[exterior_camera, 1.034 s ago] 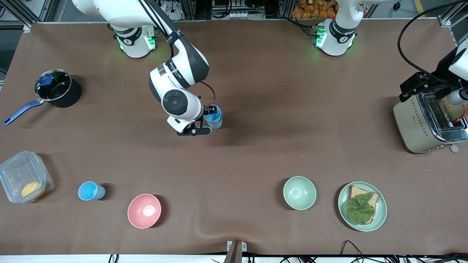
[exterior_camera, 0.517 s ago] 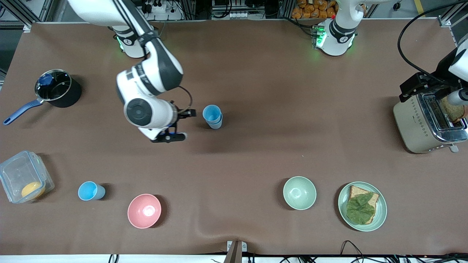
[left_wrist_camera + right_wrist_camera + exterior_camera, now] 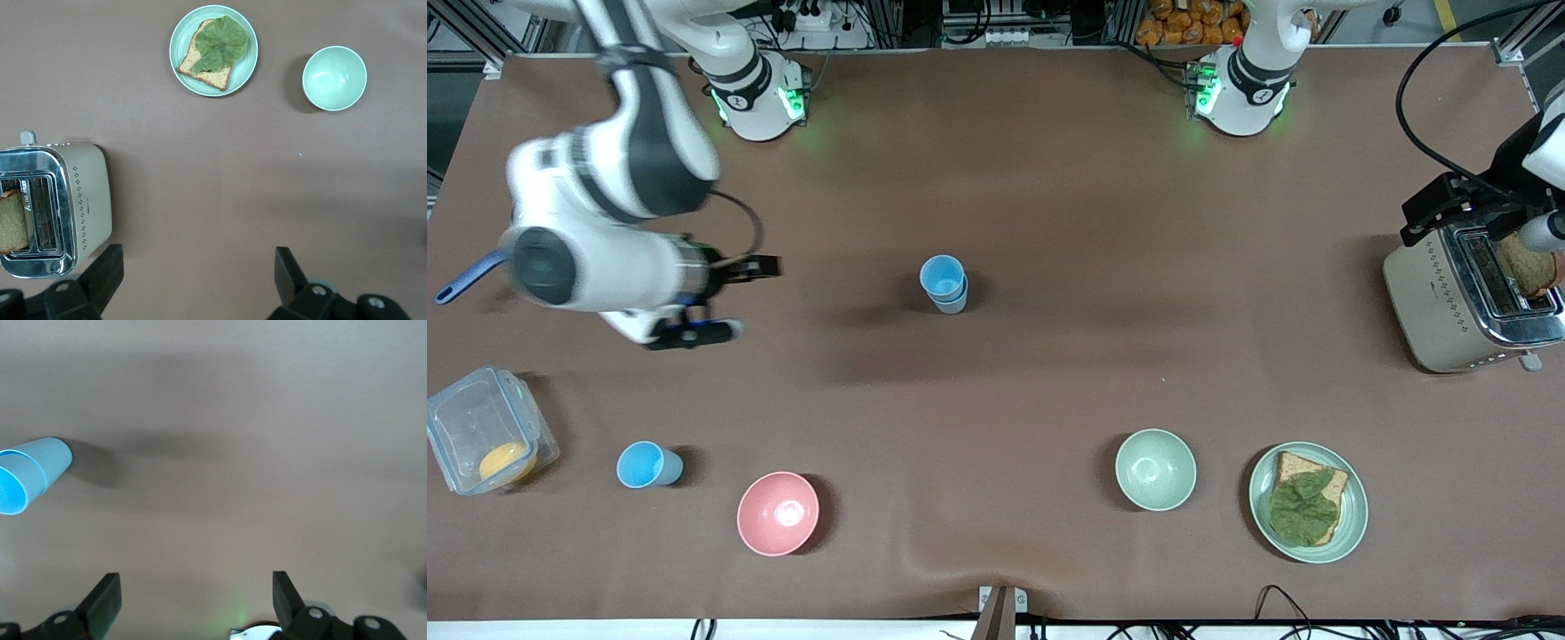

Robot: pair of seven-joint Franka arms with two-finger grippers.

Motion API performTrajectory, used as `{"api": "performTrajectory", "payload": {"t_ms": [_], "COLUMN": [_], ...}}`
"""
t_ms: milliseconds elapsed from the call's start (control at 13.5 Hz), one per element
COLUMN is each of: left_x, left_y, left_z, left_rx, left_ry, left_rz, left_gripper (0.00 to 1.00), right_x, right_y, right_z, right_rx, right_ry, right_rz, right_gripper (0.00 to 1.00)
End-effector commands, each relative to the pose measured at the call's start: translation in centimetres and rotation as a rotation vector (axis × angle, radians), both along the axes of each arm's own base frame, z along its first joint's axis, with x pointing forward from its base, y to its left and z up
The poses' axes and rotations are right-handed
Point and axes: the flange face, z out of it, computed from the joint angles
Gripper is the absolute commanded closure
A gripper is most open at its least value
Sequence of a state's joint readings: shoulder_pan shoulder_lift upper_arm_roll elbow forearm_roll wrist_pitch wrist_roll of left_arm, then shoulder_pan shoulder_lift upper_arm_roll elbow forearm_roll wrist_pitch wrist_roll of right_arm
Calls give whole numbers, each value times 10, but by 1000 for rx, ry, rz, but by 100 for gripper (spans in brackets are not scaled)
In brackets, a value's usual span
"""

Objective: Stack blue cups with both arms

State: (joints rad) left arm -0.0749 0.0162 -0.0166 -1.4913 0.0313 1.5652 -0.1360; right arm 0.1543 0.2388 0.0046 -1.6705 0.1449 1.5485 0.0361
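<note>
In the front view, two blue cups [image 3: 944, 284] are seen nested upright mid-table, so one stacking appears done. A third blue cup [image 3: 645, 465] stands apart, nearer the camera than the stack, beside the pink bowl [image 3: 778, 513] toward the right arm's end; it is judged to remain. The right gripper [image 3: 725, 298] hangs spread and empty over bare table, between the stack and the saucepan's handle [image 3: 467, 278].

In the left wrist view, the left gripper [image 3: 193, 283] is shown spread, empty, beside the toaster [image 3: 53, 210]; that arm waits.

In the right wrist view, the stacked cups [image 3: 30, 473] are seen clear of the open fingers [image 3: 107, 597].
</note>
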Motion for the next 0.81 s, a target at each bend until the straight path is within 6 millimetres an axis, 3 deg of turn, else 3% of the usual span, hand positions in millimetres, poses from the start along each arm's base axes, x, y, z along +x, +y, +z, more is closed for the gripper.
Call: {"api": "performTrajectory", "payload": {"t_ms": [0, 148, 369, 517, 591, 738], "left_x": [-8, -8, -9, -8, -8, -8], "left_y": [2, 2, 3, 5, 5, 2], "left_z": [6, 5, 5, 4, 4, 7], "left_rx": [-10, -10, -9, -11, -11, -12], "left_ry": [4, 7, 14, 13, 13, 7], "left_rz": [-8, -7, -3, 0, 0, -3], "left_gripper": [0, 0, 0, 0, 0, 0], "right_x": [-15, -25, -48, -48, -48, -47], "right_y": [-32, -47, -53, -63, -79, -100], "right_z": [48, 78, 132, 160, 179, 192], "right_rx": [11, -6, -34, -40, -42, -28], "right_ry": [-66, -110, -176, -216, -236, -265], "right_rz": [59, 81, 87, 70, 44, 89], "right_gripper": [0, 0, 0, 0, 0, 0]}}
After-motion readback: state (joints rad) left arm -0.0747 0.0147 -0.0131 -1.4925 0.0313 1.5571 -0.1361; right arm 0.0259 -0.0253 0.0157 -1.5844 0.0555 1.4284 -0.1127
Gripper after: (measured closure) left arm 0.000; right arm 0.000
